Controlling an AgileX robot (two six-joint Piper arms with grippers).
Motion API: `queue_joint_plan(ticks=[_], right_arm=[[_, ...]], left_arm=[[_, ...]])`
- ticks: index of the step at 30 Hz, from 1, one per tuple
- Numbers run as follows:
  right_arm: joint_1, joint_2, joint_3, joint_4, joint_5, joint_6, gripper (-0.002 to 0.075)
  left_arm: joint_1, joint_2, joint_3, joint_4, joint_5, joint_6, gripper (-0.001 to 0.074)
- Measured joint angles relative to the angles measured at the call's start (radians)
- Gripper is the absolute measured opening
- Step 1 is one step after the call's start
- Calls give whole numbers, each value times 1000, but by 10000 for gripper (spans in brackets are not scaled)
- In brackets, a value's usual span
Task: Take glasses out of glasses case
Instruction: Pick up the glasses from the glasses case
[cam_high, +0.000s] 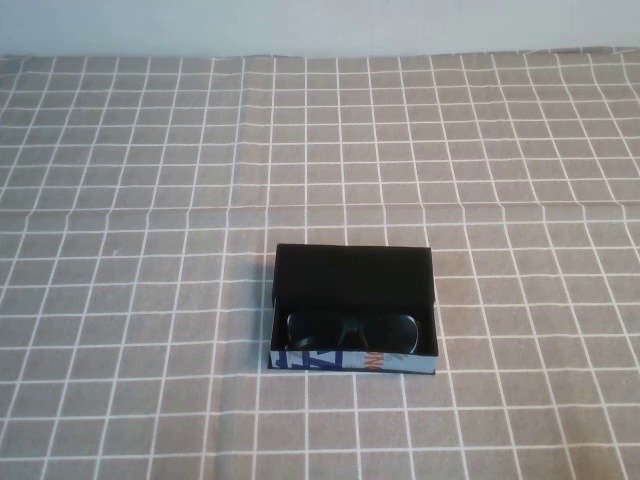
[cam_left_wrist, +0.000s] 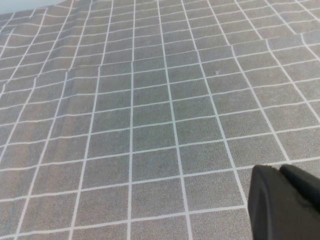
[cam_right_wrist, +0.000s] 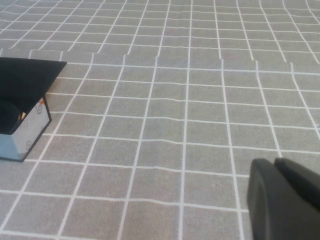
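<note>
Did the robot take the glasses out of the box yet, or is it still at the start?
Still at the start. The glasses case already lies open on the checked cloth, but the glasses still rest inside it, near its printed front side. Nothing is in hand: the left gripper and right gripper both sit above bare cloth, away from the case. Reaching in, gripping and lifting the glasses all remain.

A grey tablecloth (cam_high: 150, 300) ruled with a white grid carries the shallow rectangular glasses case (cam_high: 400, 365), black inside, its white front printed blue with an orange patch. In it lie black thick-framed plastic glasses (cam_high: 352, 332), dark-lensed. The left gripper (cam_left_wrist: 286, 204) and right gripper (cam_right_wrist: 284, 199) are black.
</note>
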Motion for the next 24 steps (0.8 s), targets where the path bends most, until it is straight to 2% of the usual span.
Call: queue_joint_plan(ticks=[24], right_arm=[[0,0,0,26,-2,0,-20]], left_arm=[[0,0,0,0,0,0,-4]])
